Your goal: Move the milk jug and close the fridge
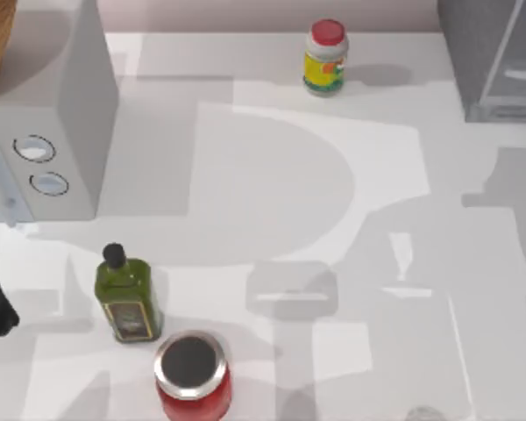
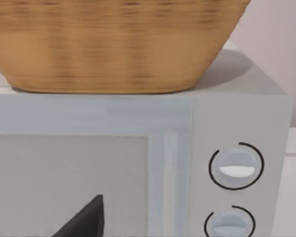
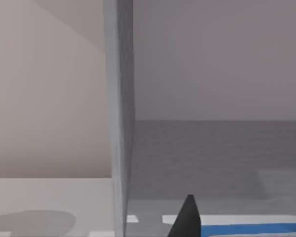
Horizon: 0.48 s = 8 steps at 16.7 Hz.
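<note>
Our left pincer hangs before the white two-dial appliance at the left of the table. A wicker basket sits on top, its contents hidden. A green bottle and a red jar stand upright nearby, and a red-capped jar stands farther back. At the right, our right pincer faces the fridge, with a blue strip of the milk jug just beside it. We cannot tell the jug's long axis or heading, or either pincer's grip.
</note>
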Tool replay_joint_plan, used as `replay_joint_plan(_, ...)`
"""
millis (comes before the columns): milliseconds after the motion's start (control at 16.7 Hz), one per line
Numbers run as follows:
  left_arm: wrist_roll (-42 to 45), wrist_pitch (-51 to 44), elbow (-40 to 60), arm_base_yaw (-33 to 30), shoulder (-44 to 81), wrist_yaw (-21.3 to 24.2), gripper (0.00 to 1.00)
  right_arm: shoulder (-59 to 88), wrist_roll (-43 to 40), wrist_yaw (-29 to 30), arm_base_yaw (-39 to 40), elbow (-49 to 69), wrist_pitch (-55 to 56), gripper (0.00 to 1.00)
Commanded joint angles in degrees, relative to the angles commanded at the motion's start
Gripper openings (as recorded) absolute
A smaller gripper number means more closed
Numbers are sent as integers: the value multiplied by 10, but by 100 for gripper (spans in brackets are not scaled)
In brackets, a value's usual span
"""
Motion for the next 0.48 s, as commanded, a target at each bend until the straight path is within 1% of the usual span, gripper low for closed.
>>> replay_joint_plan(240,0,0,0,0,0,0,100,23,1,-3,-3,23,-13,0)
replay_joint_plan(360,0,0,0,0,0,0,100,62,0,-11,-12,68,-37,0)
replay_joint_plan(480,0,0,0,0,0,0,100,114,-2,-22,-26,136,-72,0)
